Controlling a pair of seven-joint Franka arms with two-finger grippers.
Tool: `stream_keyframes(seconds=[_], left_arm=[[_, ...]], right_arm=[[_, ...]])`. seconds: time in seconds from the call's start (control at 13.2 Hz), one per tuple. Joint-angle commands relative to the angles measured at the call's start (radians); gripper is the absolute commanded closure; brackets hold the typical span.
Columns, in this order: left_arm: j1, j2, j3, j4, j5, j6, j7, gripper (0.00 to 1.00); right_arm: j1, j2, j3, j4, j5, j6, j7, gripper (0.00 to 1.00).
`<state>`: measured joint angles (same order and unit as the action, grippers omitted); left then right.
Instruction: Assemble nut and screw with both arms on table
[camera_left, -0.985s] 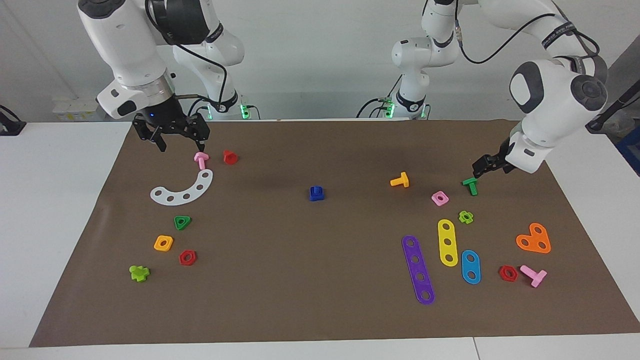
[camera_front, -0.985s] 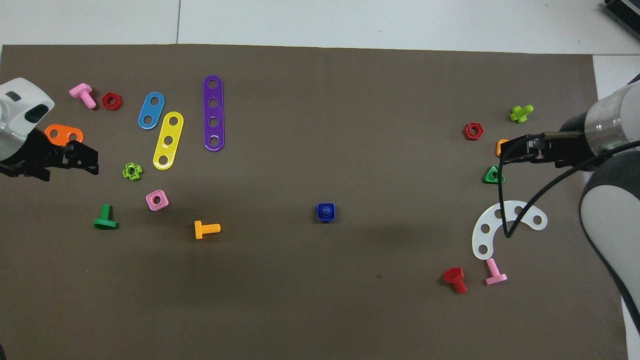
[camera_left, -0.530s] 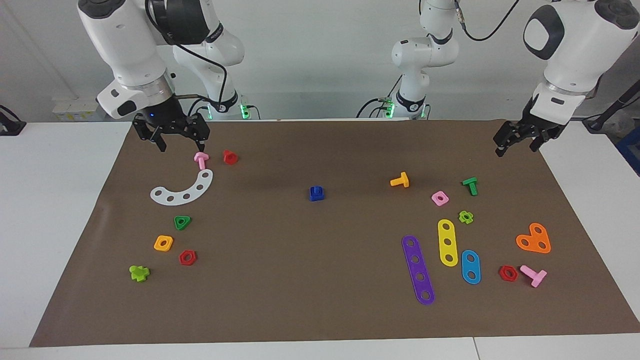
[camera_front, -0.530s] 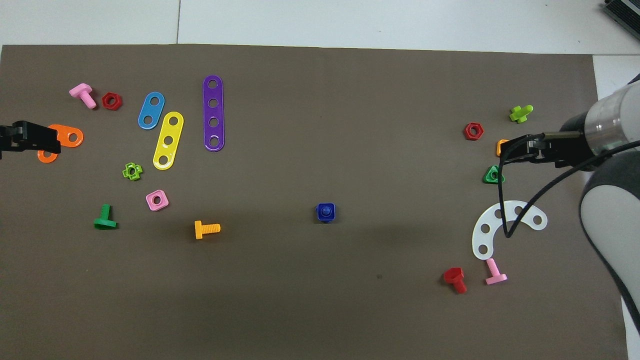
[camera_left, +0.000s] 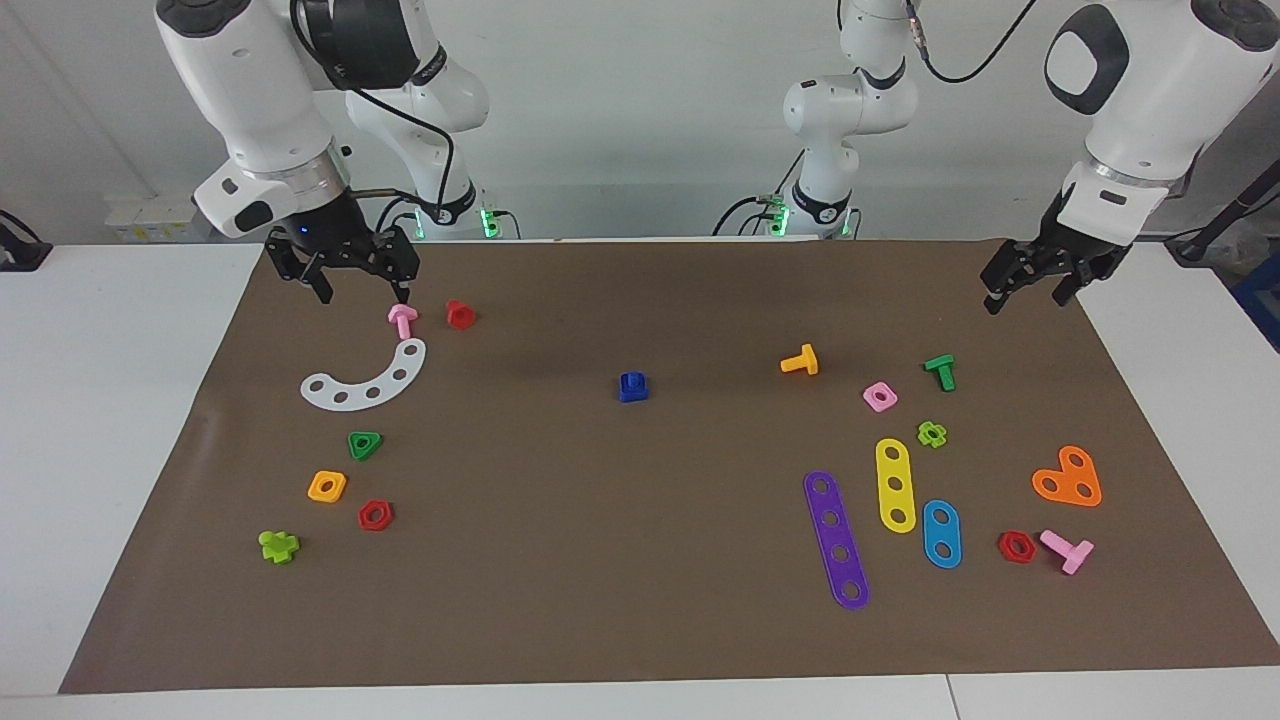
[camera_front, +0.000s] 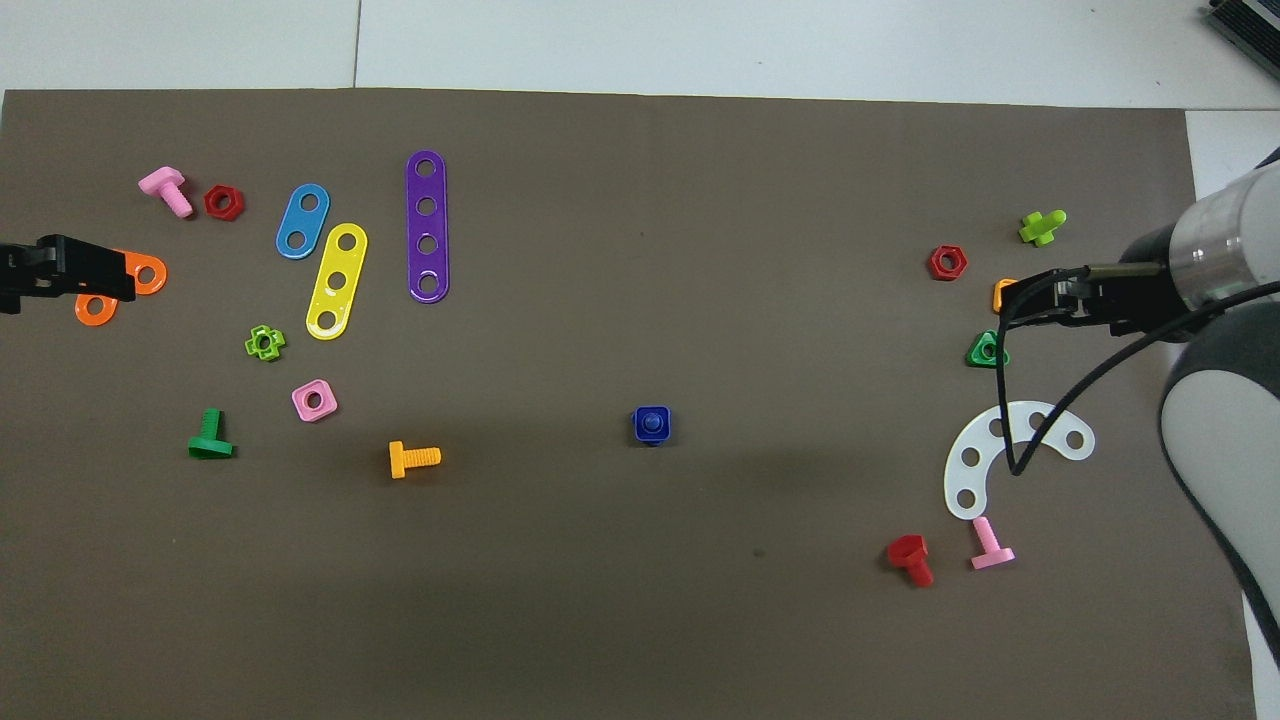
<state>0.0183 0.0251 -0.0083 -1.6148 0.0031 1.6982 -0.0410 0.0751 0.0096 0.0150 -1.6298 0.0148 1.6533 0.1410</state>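
Observation:
The dark-blue nut (camera_left: 632, 386) sits at the middle of the brown mat (camera_left: 640, 560) on the table. In the overhead view the nut (camera_front: 641, 415) shows the screw's round shank end (camera_front: 652, 425) in its centre hole, so the two sit together as one piece. My left gripper (camera_left: 1025, 290) hangs open and empty in the air over the mat by the orange heart plate at the left arm's end, and shows in the overhead view (camera_front: 60, 278). My right gripper (camera_left: 358, 285) is open and empty above an orange nut and a green nut, and shows in the overhead view (camera_front: 1040, 300).
At the left arm's end lie a green bolt (camera_left: 941, 370), pink nut (camera_left: 879, 396), orange bolt (camera_left: 800, 360), several coloured plates and an orange heart plate (camera_left: 1068, 478). At the right arm's end lie a white curved plate (camera_left: 365, 380), red bolt (camera_left: 460, 314) and several nuts.
My left gripper rose higher over the mat by the orange heart plate. The right arm and the blue piece have not moved.

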Motion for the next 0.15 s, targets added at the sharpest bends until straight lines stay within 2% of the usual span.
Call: stream_keyframes(seconds=[0.0,0.08], left_arm=[[0.0,-0.004,0.004,-0.001,-0.014,0.003,0.007,0.0],[-0.001,-0.005,0.005,-0.004,-0.014,0.0,0.007,0.0]], right_arm=[[-0.012,-0.008,0.002,0.001,0.028,-0.01,-0.027,0.0],[-0.012,-0.008,0.003,0.001,0.028,-0.012,-0.027,0.0]])
